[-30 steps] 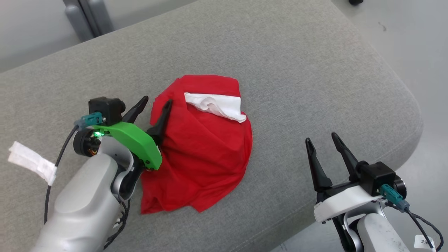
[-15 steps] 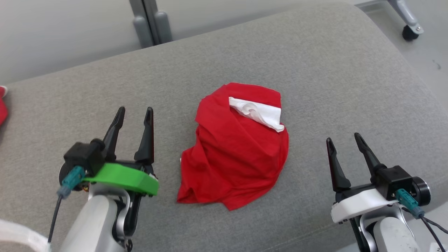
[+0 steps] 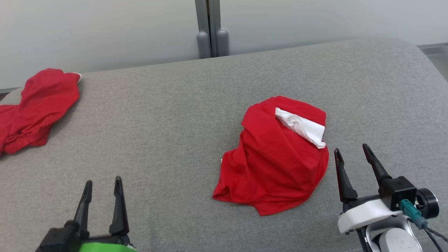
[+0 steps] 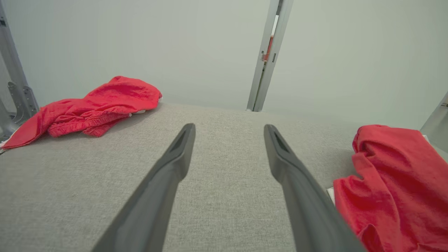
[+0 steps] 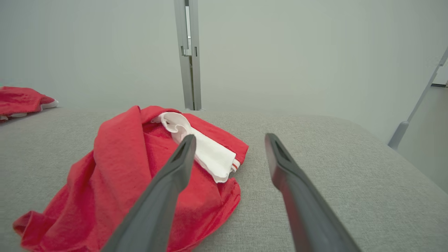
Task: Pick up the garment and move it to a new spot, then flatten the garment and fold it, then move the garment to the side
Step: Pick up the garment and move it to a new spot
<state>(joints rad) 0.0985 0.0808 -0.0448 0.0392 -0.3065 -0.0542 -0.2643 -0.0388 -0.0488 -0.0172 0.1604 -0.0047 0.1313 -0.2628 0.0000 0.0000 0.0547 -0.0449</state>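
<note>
A red garment (image 3: 276, 164) with a white panel (image 3: 302, 126) lies bunched in a loose fold on the grey cushioned surface (image 3: 157, 122), right of centre. My left gripper (image 3: 103, 181) is open at the lower left, well apart from the garment, with nothing between its fingers. In the left wrist view this gripper (image 4: 229, 126) points over bare cushion, the garment (image 4: 392, 189) at its right. My right gripper (image 3: 351, 148) stands open just right of the garment's edge, empty. In the right wrist view its left finger (image 5: 175, 168) overlaps the garment (image 5: 115, 175).
A second red garment (image 3: 35, 105) lies crumpled at the far left edge of the cushion, also in the left wrist view (image 4: 94, 105). A grey post (image 3: 210, 31) and a pale wall stand behind. The cushion rounds off at the right edge (image 3: 430, 70).
The head camera has swung left, bringing the second red garment into view. My left gripper has drawn back from the garment's left edge to the lower left. The garment lies as before.
</note>
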